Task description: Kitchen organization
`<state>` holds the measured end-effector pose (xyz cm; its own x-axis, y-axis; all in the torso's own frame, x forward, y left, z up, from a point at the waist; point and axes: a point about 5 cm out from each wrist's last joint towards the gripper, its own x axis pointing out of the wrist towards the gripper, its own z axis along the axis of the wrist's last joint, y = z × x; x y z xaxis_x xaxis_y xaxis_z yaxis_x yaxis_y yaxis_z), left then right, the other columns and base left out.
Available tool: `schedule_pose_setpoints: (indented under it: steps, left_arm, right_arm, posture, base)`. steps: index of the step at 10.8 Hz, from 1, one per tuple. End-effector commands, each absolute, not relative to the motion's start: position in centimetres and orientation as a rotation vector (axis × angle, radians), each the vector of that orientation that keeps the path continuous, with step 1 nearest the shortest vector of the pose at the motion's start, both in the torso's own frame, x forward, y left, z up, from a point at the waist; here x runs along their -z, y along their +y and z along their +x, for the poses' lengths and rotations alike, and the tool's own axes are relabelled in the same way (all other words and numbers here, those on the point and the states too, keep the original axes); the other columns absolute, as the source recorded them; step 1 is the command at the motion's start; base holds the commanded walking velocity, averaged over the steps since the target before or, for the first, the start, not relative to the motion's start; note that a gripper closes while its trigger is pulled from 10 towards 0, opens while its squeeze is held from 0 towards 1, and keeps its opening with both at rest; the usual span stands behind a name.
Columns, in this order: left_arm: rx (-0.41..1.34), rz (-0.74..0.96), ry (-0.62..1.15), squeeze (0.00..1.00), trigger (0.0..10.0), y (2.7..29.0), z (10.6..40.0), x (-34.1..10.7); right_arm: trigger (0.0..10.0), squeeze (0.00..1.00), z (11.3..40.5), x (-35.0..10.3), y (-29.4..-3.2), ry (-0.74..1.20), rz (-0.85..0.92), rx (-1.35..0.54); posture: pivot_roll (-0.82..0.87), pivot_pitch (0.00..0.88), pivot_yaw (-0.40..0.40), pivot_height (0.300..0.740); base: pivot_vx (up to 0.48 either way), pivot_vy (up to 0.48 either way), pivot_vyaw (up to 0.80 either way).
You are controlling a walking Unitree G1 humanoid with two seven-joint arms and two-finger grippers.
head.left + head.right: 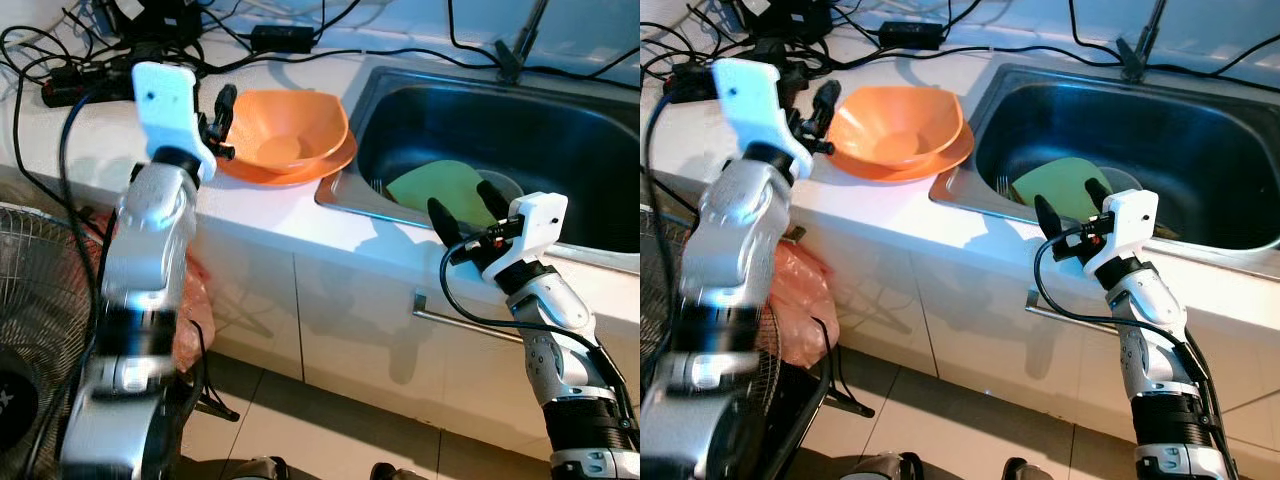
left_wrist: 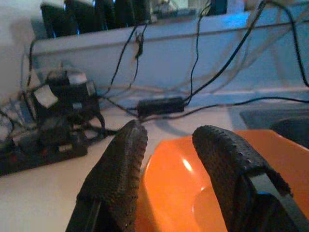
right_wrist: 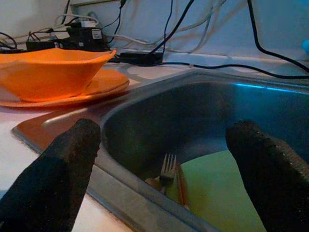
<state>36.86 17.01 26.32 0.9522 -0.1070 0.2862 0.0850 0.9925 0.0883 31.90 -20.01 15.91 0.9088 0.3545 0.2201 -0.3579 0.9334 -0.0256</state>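
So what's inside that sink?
In the sink lie a green plate, a fork beside it and the rim of a pale bowl. The right gripper, open at the near edge, covers part of them; under the plate is hidden.

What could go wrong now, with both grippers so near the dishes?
The left gripper, fingers open, sits at the rim of the orange bowl, which rests on an orange plate; a push may slide both toward the sink. The right gripper, open over the sink's front edge, might knock the green plate or fork.
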Motion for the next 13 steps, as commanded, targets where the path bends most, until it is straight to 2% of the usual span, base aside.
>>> schedule_pose_setpoints:
  steps: [1,3,5,7,9,13]
  left_arm:
    - [0.086,0.046,-0.290,0.00,10.0,17.4,37.1,-26.4]
    - [0.079,0.002,-0.254,0.00,10.0,18.4,37.5,-25.6]
    - [0.026,-0.027,-0.237,0.00,10.0,20.8,38.0,-26.2]
    - [0.050,-0.053,-0.228,0.00,10.0,21.7,38.0,-26.7]
    - [0.108,-0.022,-0.175,0.00,10.0,21.9,38.5,-27.2]
    - [0.195,-0.036,0.017,0.00,10.0,21.5,40.3,-25.0]
  right_arm:
    - [10.0,0.00,32.0,-15.4,-20.0,-0.205,0.017,-0.351]
    - [10.0,0.00,32.6,-17.0,-20.5,-0.247,0.002,-0.357]
    - [10.0,0.00,33.1,-18.2,-21.5,-0.256,-0.060,-0.402]
    - [10.0,0.00,33.3,-19.6,-22.3,-0.279,-0.063,-0.439]
    - [10.0,0.00,33.4,-20.2,-21.9,-0.276,-0.080,-0.528]
    - [10.0,0.00,33.1,-19.4,-20.0,-0.265,-0.056,-0.656]
  posture:
    - [0.03,0.105,0.047,0.740]
    - [0.03,0.103,0.049,0.740]
    - [0.04,0.100,0.055,0.740]
    - [0.04,0.098,0.055,0.740]
    - [0.05,0.099,0.052,0.740]
    - [0.04,0.096,0.064,0.740]
  base:
    - [0.000,0.000,0.00]
    - [0.000,0.000,0.00]
    - [0.000,0.000,0.00]
    - [0.000,0.000,0.00]
    - [0.000,0.000,0.00]
    - [0.000,0.000,0.00]
